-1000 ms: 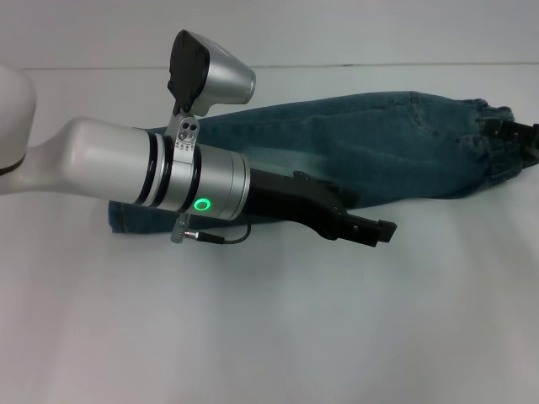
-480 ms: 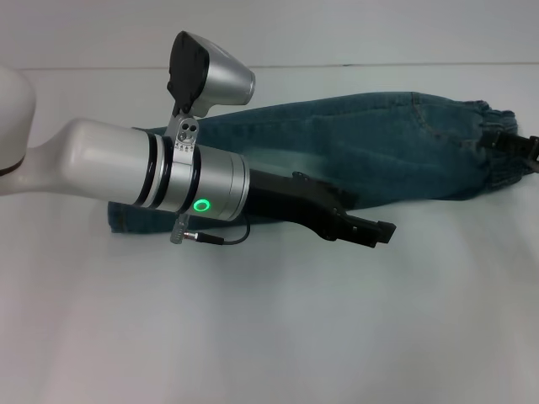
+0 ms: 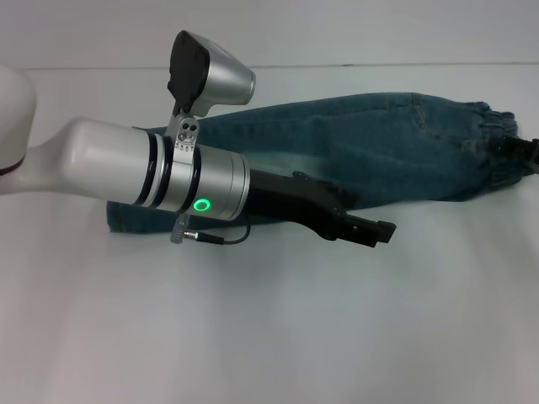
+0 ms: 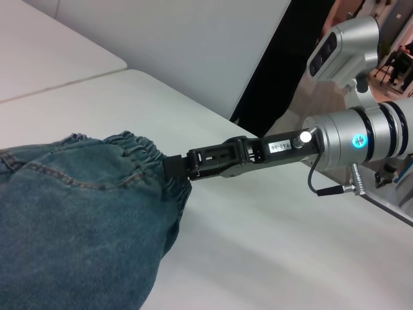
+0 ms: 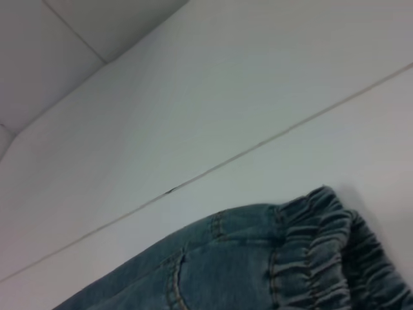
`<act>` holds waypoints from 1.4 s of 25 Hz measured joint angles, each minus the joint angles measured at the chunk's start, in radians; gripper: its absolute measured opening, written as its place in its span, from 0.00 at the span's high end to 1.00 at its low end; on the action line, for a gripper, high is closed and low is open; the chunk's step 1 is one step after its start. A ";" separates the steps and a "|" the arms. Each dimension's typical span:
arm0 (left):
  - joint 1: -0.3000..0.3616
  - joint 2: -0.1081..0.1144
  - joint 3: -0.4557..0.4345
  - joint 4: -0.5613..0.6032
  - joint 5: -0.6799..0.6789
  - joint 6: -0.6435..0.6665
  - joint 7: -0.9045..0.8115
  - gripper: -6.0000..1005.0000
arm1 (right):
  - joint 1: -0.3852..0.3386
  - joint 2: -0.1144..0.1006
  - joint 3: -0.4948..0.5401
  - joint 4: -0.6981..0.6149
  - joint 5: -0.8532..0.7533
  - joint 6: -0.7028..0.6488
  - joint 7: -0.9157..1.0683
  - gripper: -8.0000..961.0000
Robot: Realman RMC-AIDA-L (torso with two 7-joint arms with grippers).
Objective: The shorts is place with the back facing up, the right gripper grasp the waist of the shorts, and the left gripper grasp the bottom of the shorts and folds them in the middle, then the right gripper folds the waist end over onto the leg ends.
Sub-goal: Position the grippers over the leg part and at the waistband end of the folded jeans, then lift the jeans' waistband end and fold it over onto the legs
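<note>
The blue denim shorts [image 3: 379, 151] lie folded lengthwise across the white table [image 3: 295, 337], back pocket seam up. Their ruched waist [image 3: 493, 143] points right, and the leg ends [image 3: 125, 220] lie far left, mostly hidden behind my left arm. At the head view's right edge my right gripper [image 3: 524, 153] meets the waist. The left wrist view shows this gripper [image 4: 177, 169] still open at the waistband's [image 4: 139, 152] edge. My left gripper [image 3: 383, 231] hovers in front of the shorts' near edge, pointing right, holding nothing. Only the waist [image 5: 322, 245] shows in the right wrist view.
My left forearm with its green ring light [image 3: 202, 204] and wrist camera [image 3: 206, 76] crosses over the shorts' left half. A table seam [image 3: 379, 65] runs along the back. Bare white tabletop spreads in front of the shorts.
My right gripper has shifted right and slightly down toward the frame edge, and the waist now lies a little flatter and further right. The left arm has stayed still.
</note>
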 joint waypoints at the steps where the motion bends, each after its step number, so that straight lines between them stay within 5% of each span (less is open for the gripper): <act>1: 0.000 0.000 0.000 0.000 0.000 0.000 0.000 0.16 | -0.001 0.000 0.003 0.000 0.004 0.008 0.000 0.19; 14: 0.000 0.000 0.000 0.000 0.002 -0.010 0.000 0.17 | -0.003 0.002 0.017 0.000 0.024 0.033 -0.025 0.72; 25: 0.003 -0.001 0.000 -0.002 0.000 -0.011 0.002 0.19 | 0.000 0.003 0.017 0.001 0.028 0.030 -0.065 0.95; 35: 0.006 -0.005 0.002 -0.011 -0.011 -0.005 0.006 0.21 | -0.019 0.006 0.017 -0.001 0.137 -0.019 -0.143 0.95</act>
